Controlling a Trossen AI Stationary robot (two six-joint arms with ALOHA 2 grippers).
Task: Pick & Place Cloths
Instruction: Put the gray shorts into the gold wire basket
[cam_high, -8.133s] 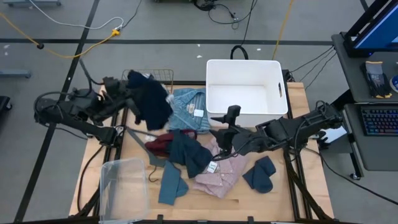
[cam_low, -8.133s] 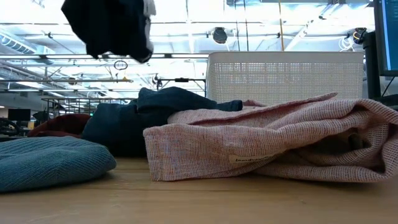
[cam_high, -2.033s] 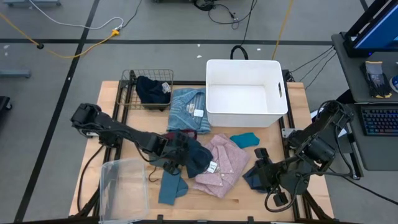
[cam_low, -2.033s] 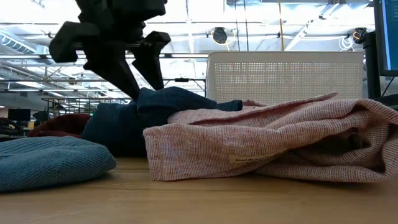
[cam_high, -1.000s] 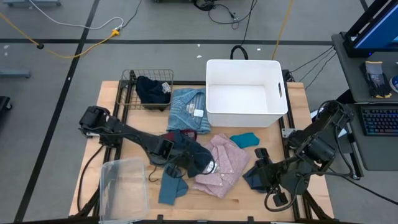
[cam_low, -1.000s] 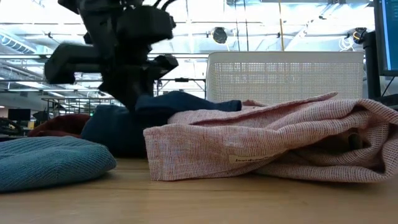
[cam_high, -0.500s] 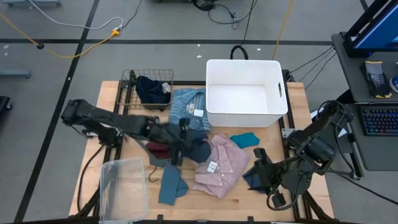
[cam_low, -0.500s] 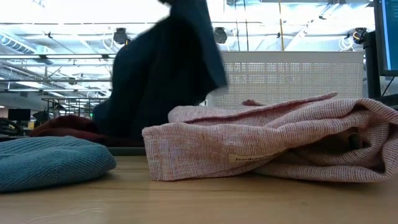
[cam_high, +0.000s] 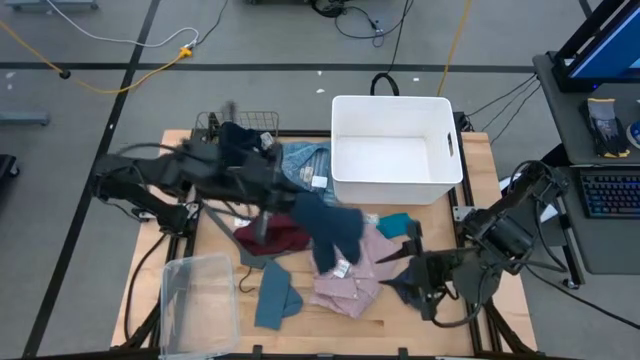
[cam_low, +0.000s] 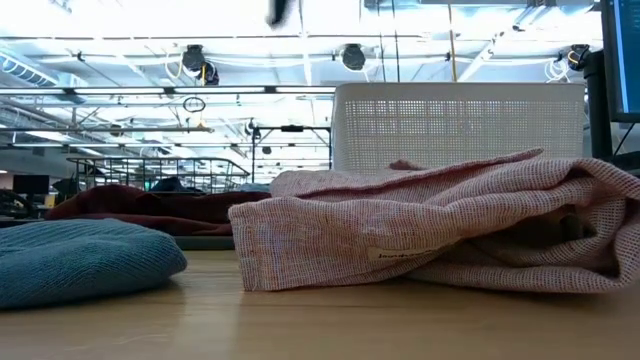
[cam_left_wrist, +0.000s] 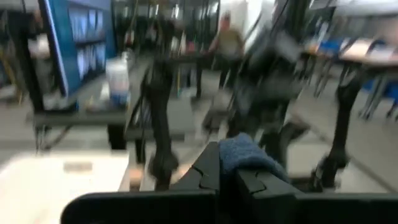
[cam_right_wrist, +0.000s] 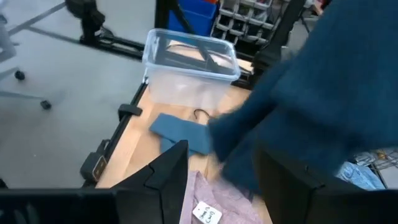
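My left gripper (cam_high: 290, 195) is raised over the middle of the table, shut on a dark slate-blue cloth (cam_high: 332, 228) that hangs over the pink tagged shirt (cam_high: 350, 278). In the left wrist view my left gripper (cam_left_wrist: 227, 177) shows the cloth (cam_left_wrist: 244, 153) bunched above its fingers. My right gripper (cam_high: 405, 250) is open near the table's right near corner, over a dark blue piece (cam_high: 400, 290). The right wrist view looks past my right gripper (cam_right_wrist: 227, 180) at the hanging cloth (cam_right_wrist: 311, 93). The maroon piece (cam_high: 275, 235), a small teal piece (cam_high: 395, 222) and a slate-blue piece (cam_high: 275, 300) lie flat on the table. My left gripper pinches a bunched part of the dark slate-blue cloth (cam_left_wrist: 239, 160) between its two fingers; one layer or several, I cannot tell. The cloth (cam_high: 325, 255) is lifted clear of the table and hangs slack below and to the right of the fingers.
A white bin (cam_high: 345, 150) stands at the far right. A wire basket (cam_high: 262, 122) at the far left holds a dark navy cloth (cam_high: 240, 140), next to the light blue striped shirt (cam_high: 305, 165). A clear plastic tub (cam_high: 200, 300) sits at the near left corner.
My left gripper has shut on the dark slate-blue cloth, pulled it up off the pile and swung toward the far edge. The cloth now hangs clear and has swung right, out of the low view. The maroon piece beneath is uncovered. My right gripper has turned slightly toward the left.
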